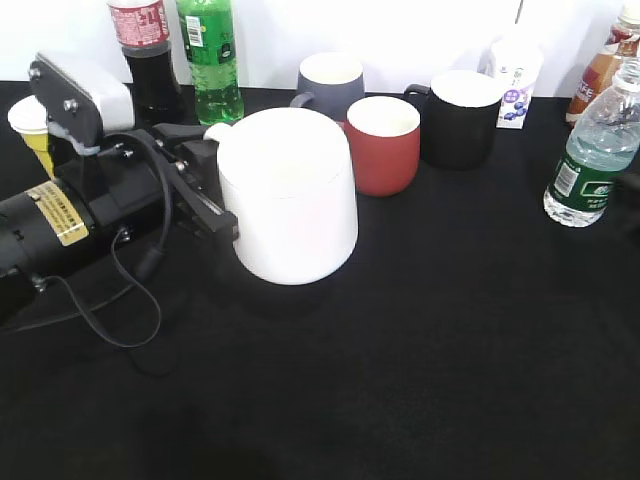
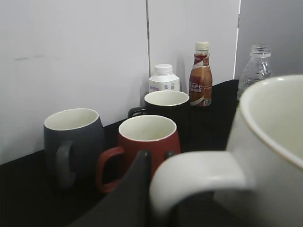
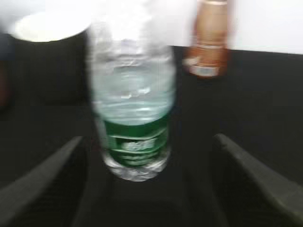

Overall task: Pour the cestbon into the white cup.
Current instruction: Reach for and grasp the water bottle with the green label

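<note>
The white cup (image 1: 290, 195) is a large white mug held up left of centre above the black table. My left gripper (image 1: 205, 180) is shut on its loop handle (image 2: 199, 175); the cup's rim fills the right of the left wrist view (image 2: 274, 118). The cestbon (image 1: 595, 150), a clear bottle with a dark green label, stands upright at the far right. In the right wrist view it (image 3: 132, 109) is blurred, just ahead of and between the spread fingers of my right gripper (image 3: 149, 138), which is open and empty. The right gripper does not show in the exterior view.
Behind the white cup stand a grey mug (image 1: 330, 80), a red mug (image 1: 383, 140) and a black mug (image 1: 460, 115). A cola bottle (image 1: 145, 50), green soda bottle (image 1: 212, 55) and yellow paper cup (image 1: 30, 125) stand back left. A white carton (image 1: 515, 80) and brown coffee bottle (image 1: 605, 65) stand back right.
</note>
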